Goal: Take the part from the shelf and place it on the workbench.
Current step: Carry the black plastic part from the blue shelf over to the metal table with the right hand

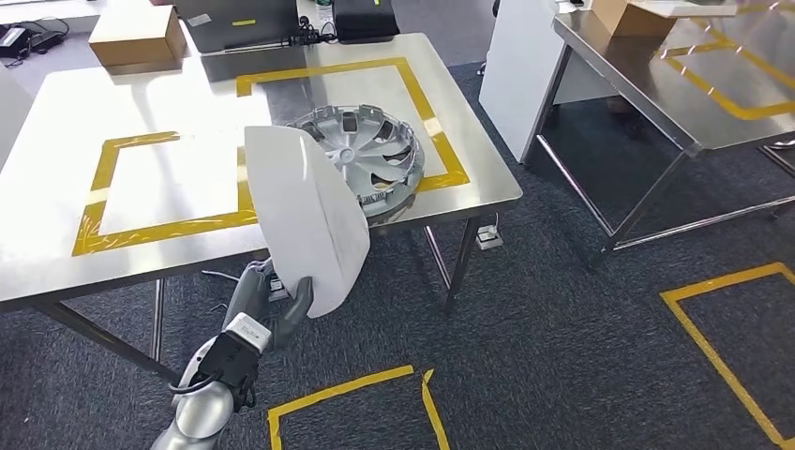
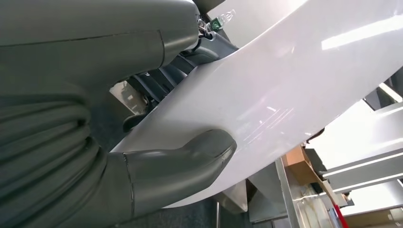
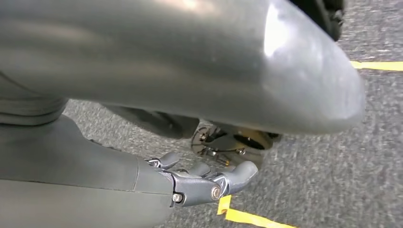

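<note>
My left hand (image 1: 274, 309) grips the lower edge of a large white curved panel (image 1: 305, 211) and holds it upright in front of the workbench's near edge. The left wrist view has my thumb (image 2: 190, 166) pressed on the glossy white panel (image 2: 285, 90), with dark fingers behind it. On the steel workbench (image 1: 187, 103) a silver wheel cover (image 1: 370, 155) lies inside a yellow taped square, partly hidden by the panel. My right hand (image 3: 199, 183) hangs over grey carpet with nothing in it, its fingers slightly bent.
A second yellow taped square (image 1: 141, 192) marks the bench's left half. A cardboard box (image 1: 136, 37) and dark equipment (image 1: 281, 23) stand at the bench's far edge. Another steel table (image 1: 694, 84) stands at the right. Yellow tape marks (image 1: 347, 398) lie on the carpet.
</note>
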Tool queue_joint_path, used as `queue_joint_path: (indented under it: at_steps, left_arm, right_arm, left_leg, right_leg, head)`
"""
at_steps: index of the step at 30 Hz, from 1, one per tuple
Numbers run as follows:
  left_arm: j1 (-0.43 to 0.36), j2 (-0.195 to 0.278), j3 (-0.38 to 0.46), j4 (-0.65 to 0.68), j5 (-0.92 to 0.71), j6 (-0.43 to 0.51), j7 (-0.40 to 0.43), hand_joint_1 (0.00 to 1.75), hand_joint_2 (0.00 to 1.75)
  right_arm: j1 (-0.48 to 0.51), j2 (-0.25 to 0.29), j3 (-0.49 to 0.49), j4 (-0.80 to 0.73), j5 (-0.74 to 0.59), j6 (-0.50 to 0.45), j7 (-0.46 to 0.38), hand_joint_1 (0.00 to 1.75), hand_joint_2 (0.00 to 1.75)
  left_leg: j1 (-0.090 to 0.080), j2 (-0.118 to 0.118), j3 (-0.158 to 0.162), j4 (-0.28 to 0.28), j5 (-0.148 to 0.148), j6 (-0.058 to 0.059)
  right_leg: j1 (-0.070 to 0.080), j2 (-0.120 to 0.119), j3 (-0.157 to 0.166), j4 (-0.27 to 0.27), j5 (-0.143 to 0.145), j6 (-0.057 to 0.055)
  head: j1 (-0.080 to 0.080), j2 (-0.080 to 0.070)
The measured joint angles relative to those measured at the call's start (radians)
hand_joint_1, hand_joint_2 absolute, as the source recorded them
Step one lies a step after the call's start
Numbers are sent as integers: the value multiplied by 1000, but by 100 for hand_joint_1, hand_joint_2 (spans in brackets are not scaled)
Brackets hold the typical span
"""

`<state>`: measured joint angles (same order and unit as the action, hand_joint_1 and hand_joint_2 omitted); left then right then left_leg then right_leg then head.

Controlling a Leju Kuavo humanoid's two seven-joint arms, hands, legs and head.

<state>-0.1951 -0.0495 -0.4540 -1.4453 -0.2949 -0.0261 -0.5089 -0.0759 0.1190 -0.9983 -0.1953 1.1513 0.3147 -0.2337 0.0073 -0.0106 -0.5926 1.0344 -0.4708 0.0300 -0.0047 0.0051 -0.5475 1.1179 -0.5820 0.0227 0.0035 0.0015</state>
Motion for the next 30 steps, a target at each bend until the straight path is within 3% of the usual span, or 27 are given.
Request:
queue_joint_path:
  at_steps: [2, 3, 4, 5, 7, 8, 10, 13, 15, 18, 19, 20, 21, 22, 24, 25, 28, 30]
  left_arm:
    - [1, -1, 0, 0, 0, -1, 0, 175, 175]
    - [2, 0, 0, 0, 0, -2, 0, 175, 175]
    - [4, 0, 0, 0, 0, -2, 0, 175, 175]
    - [5, 0, 0, 0, 0, -2, 0, 175, 175]
    - [5, -1, 0, 0, 0, -2, 0, 175, 175]
    - [4, -1, 0, 1, 0, -2, 0, 175, 175]
    - [4, -1, 0, 1, 0, -2, 1, 175, 175]
    - [4, -2, 0, 1, -1, -2, 0, 175, 175]
    - [1, -3, 0, 1, -1, -2, 0, 175, 175]
    - [2, -3, -1, 2, -2, -2, 0, 175, 175]
    - [4, -4, -1, 2, -4, -2, 1, 175, 175]
    - [4, -4, -1, 2, -6, -2, 2, 175, 175]
    - [4, -5, -1, 2, -8, -3, 3, 175, 175]
    - [4, -7, -1, 2, -10, -3, 4, 175, 175]
    - [3, -9, -1, 2, -12, -3, 6, 175, 175]
    - [3, -10, -1, 2, -14, -3, 8, 175, 175]
    - [2, -14, -2, -3, -20, -1, 15, 175, 175]
    - [0, -17, -2, -8, -27, 4, 17, 175, 175]
  right_arm:
    - [1, 0, 0, 0, 2, 0, 0, 0, 0]
    - [2, 0, 0, 0, 3, 0, 0, 0, 0]
    - [3, 0, 0, 0, 5, 0, -1, 0, 0]
    - [4, 0, 0, 0, 6, 0, -1, 0, 0]
    - [5, 0, 0, 0, 6, 0, -2, 0, 0]
    - [4, 0, 0, 0, 6, 0, -2, 0, 0]
    - [3, 0, 0, 0, 6, 0, -2, 0, 0]
    - [5, 0, 0, 0, 5, 0, -2, 0, 0]
    - [5, 0, 0, 0, 4, 0, -1, 0, 0]
    - [4, 0, 0, 0, 1, 2, 4, 0, 0]
    - [5, 0, 0, 0, -1, 2, 8, 0, 0]
    - [6, 0, 0, 0, -3, 3, 10, 0, 0]
    - [6, 0, 0, 0, -4, 4, 12, 0, 0]
    - [7, 0, 0, 0, -5, 4, 12, 0, 0]
    - [6, -1, 0, 0, -7, 4, 12, 0, 0]
    - [5, -1, -1, 0, -7, 4, 12, 0, 0]
    - [4, -1, -1, 0, -6, 1, 11, 0, 0]
    - [3, -2, -1, 0, -5, 0, 11, 0, 0]
  left_leg:
    - [-1, 1, 10, 0, -12, 4]
    - [-1, 0, 16, 0, -18, 4]
    - [-1, -1, 23, 0, -25, 3]
    - [-1, -2, 33, 0, -32, 2]
    - [-1, -3, 55, -1, -48, -3]
    - [-1, -2, 64, -2, -55, -7]
    - [-1, -1, 73, -5, -64, -19]
    - [-4, 0, 83, 8, -69, -37]
    - [-3, 3, 54, 70, -91, -47]
    - [0, 5, -60, 244, -154, -58]
    - [0, 5, -88, 271, -154, -61]
    - [1, 5, -99, 263, -134, -62]
    - [2, 5, -92, 219, -92, -61]
    - [3, 6, -73, 151, -40, -59]
    - [2, 7, -38, 40, 9, -52]
    - [1, 8, -30, 15, 15, -46]
    - [1, 7, -23, 11, 15, -26]
    - [5, 7, -15, 9, 10, -15]
  right_leg:
    - [-3, 0, -84, 125, -42, 8]
    - [-4, 0, -121, 167, -49, 9]
    - [-4, 0, -143, 178, -35, 9]
    - [-4, -1, -147, 152, 0, 7]
    - [-2, -1, -115, 30, 97, -3]
    - [2, -2, -99, -24, 119, -9]
    - [11, -4, -83, -79, 127, -20]
    - [8, -3, -65, -96, 129, -36]
    - [3, -3, -45, -100, 123, -47]
    - [2, -2, -27, -100, 106, -56]
    - [2, -1, -20, -100, 100, -56]
    - [2, -1, -11, -100, 93, -55]
    - [1, 0, 0, -100, 86, -52]
    - [0, 1, 10, -100, 77, -49]
    - [0, 3, 24, -97, 63, -39]
    - [1, 3, 25, -96, 57, -32]
    - [3, 1, 27, -93, 44, -14]
    - [0, -1, 6, -41, 19, -3]
  head:
    - [1, 0]
    - [1, 0]
    - [2, 0]
    - [2, 0]
    - [3, 0]
    - [2, 0]
    - [2, 0]
    - [2, 0]
    - [-3, 0]
    - [-6, 0]
    - [-6, 0]
    - [-6, 0]
    - [-6, 0]
    - [-6, 0]
    - [-8, 0]
    - [-8, 0]
    - [-8, 0]
    - [-6, 0]
